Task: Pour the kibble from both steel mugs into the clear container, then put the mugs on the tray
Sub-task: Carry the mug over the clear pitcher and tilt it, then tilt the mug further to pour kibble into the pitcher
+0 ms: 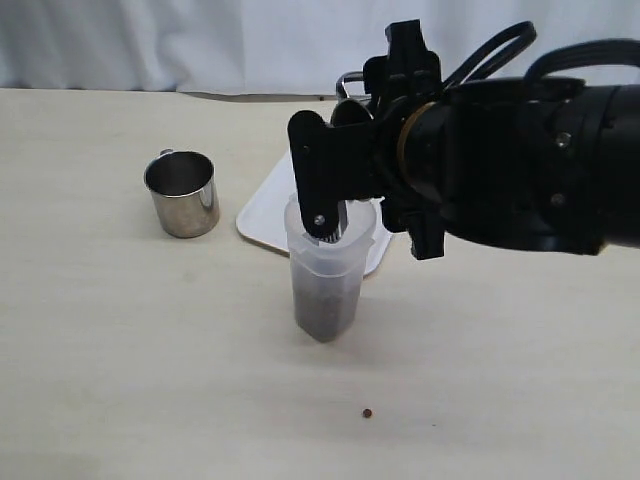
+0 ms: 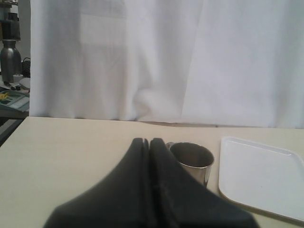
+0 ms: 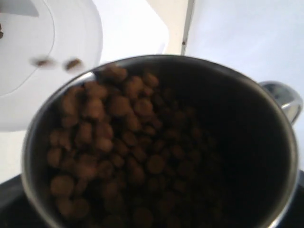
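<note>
Right gripper [image 1: 335, 205] spread wide, clamped on the tilted steel mug [image 3: 266, 142], mouth tipped toward the clear container [image 1: 325, 275] rim, kibble [image 3: 118, 137] piled at the low lip, a couple of pellets mid-air. Container upright, long axis vertical, just in front of the tray [image 1: 268, 205], lower part dark with kibble. Left gripper [image 2: 147, 145] pressed closed, empty; other steel mug [image 1: 182, 192] upright, mouth up, left of the tray

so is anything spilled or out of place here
yes, one kibble pellet lies alone on the table, nearer the exterior camera than the clear container and apart from it. it looks like a spill from the tilted mug above the container. the standing mug and tray look fine.
</note>
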You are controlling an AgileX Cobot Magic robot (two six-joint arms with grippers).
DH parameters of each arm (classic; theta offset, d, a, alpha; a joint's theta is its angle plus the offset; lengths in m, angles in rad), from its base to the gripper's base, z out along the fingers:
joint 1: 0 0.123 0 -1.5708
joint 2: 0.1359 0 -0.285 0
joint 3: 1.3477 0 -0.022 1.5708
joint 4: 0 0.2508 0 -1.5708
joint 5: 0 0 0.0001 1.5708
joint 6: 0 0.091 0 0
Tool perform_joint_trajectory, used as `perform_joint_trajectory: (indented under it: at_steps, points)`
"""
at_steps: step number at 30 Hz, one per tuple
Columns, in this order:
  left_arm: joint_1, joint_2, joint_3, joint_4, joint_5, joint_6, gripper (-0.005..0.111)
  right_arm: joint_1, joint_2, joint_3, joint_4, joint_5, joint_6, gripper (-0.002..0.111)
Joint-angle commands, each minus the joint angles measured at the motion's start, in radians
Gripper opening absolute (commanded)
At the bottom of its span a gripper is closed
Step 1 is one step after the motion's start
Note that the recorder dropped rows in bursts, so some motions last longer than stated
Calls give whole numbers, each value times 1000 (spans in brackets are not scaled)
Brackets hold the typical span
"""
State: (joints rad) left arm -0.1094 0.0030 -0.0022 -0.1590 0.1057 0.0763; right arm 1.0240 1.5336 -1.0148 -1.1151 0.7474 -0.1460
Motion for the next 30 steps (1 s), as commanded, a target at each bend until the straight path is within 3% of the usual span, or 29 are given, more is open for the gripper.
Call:
perform_joint_trajectory:
  at_steps: [1, 30]
  points:
    - [-6, -3, 2, -8, -13, 1, 0, 2, -4, -9, -29, -3, 0, 5]
    - [-6, -3, 2, -8, -13, 1, 0, 2, 50, -9, -225, 32, -61, 5]
